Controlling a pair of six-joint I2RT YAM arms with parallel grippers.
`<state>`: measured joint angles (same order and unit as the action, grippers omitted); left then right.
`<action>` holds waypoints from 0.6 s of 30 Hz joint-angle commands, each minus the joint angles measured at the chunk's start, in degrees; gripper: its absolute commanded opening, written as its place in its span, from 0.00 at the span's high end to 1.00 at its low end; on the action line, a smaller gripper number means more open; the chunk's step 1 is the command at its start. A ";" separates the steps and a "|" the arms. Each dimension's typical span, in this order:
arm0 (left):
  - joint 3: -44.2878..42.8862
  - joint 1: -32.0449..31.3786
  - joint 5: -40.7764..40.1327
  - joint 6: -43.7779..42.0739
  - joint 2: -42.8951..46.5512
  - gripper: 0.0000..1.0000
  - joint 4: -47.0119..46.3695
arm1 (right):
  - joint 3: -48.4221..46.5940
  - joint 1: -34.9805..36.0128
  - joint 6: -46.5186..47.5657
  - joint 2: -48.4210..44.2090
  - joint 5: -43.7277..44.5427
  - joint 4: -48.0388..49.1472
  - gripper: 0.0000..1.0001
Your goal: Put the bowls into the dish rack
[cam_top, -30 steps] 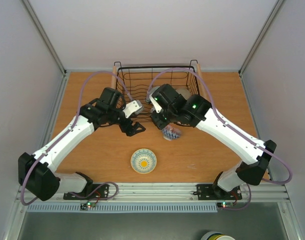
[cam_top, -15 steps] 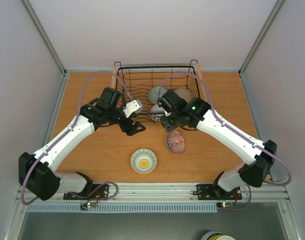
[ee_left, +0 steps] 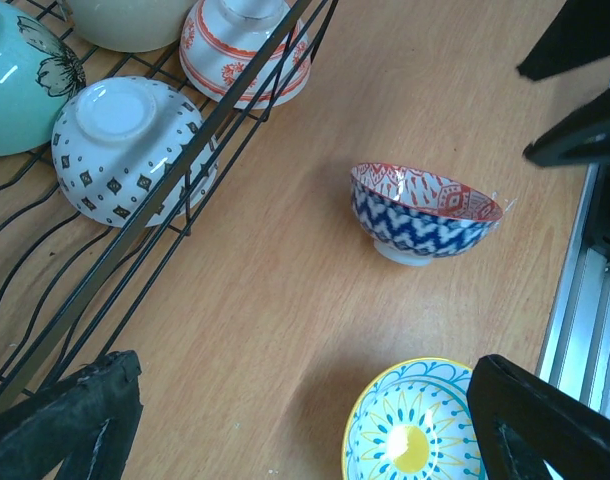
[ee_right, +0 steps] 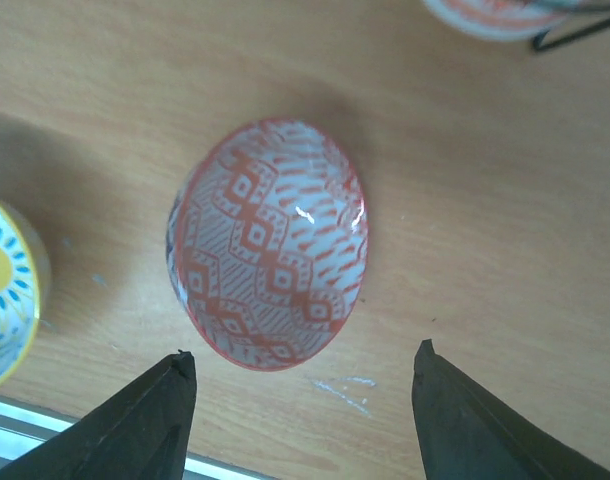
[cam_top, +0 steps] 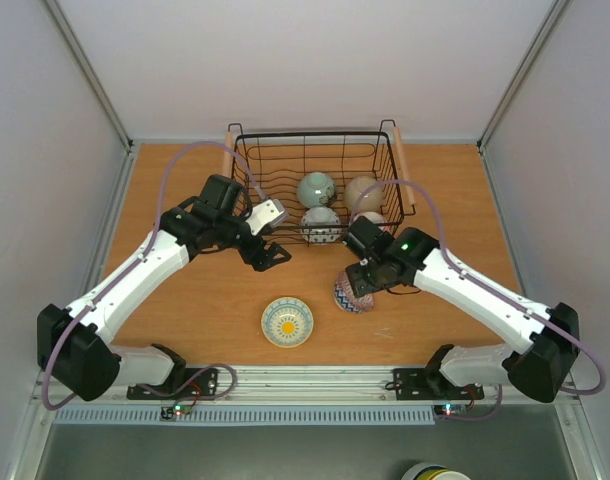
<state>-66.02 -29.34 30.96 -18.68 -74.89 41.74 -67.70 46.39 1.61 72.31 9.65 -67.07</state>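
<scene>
A pale green bowl point(cam_top: 316, 188) and three others sit in the dish rack point(cam_top: 310, 131). Two wait on the surface point(cam_top: 185, 310): a red-and-blue zigzag bowl point(ee_right: 270, 245), directly beneath the right end effector point(ee_right: 302, 352), which is spread wide, and a yellow-flower bowl point(cam_top: 287, 321). The left end effector point(ee_left: 303, 362) hovers empty, also wide.

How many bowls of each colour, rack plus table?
pale green bowl: 1
beige bowl: 1
white bowl with dark diamonds: 1
red-and-white bowl: 1
blue-and-red bowl: 1
yellow-flower bowl: 1
Total: 6 (4 in the dish rack, 2 on the table)
</scene>
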 commanded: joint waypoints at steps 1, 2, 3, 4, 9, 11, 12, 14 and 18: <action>-0.87 -0.28 -0.65 -0.30 1.05 0.11 -1.57 | 5.07 -0.86 -4.42 1.50 -4.61 5.00 0.39; -0.84 -0.28 -0.72 -0.35 1.14 0.11 -1.57 | 6.43 -1.29 -4.90 1.94 -5.16 6.11 0.39; -0.84 -0.28 -0.71 -0.39 1.21 0.11 -1.57 | 7.69 -1.75 -5.53 2.46 -5.53 7.11 0.39; -0.84 -0.28 -0.71 -0.46 1.16 0.11 -1.62 | 9.00 -2.32 -5.96 3.18 -5.76 7.97 0.39; -0.73 -0.25 -0.39 -0.56 0.69 0.11 -1.58 | 14.29 -4.93 -7.06 4.59 -6.77 11.71 0.39; -0.66 -0.28 -0.37 -0.62 0.34 0.11 -1.57 | 15.39 -5.31 -7.24 5.40 -6.18 12.01 0.38; -0.69 -0.28 -0.36 -0.61 0.19 0.11 -1.58 | 15.73 -5.42 -7.10 5.70 -6.27 12.37 0.38; -0.77 -0.24 -0.37 -0.65 -0.11 0.11 -1.59 | 16.21 -5.51 -6.84 6.41 -6.82 13.23 0.38; -0.78 -0.28 -0.62 -0.80 -0.47 0.11 -1.49 | 16.53 -5.44 -6.04 7.63 -9.02 15.45 0.38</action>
<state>-66.02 -29.34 30.41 -18.72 -74.89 41.74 -51.64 41.15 -4.16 79.09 2.90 -55.20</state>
